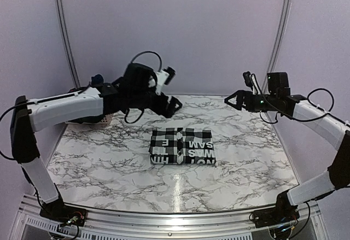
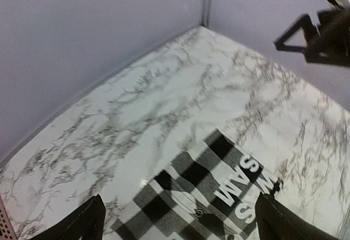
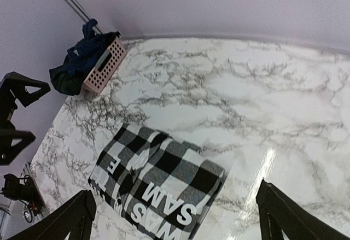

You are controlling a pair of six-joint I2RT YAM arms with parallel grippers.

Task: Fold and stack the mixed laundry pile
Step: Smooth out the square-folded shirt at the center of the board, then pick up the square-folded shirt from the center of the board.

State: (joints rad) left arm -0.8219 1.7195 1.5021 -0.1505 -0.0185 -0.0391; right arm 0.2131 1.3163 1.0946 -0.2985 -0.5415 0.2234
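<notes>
Navy laundry pile (image 3: 76,65) in pink basket (image 3: 106,59) lies far-left, nearer left gripper (image 1: 174,104) than right gripper (image 1: 229,99); all 2 spread wide, empty.

Your two arms share one build: white tubular shells between black joint housings. The left arm (image 1: 65,107), over the left side of the white marble-patterned table (image 1: 98,158), carries a thin black cable (image 1: 146,52) looped above its bulky black wrist. The right arm (image 1: 320,122), over the table's right side, shows a small green light (image 1: 262,102) on its wrist block. The left gripper (image 2: 179,212) and the right gripper (image 3: 176,196) have black wedge-shaped fingers (image 3: 71,221). At the table's near edge, the bases trail coloured wires (image 1: 74,218).
</notes>
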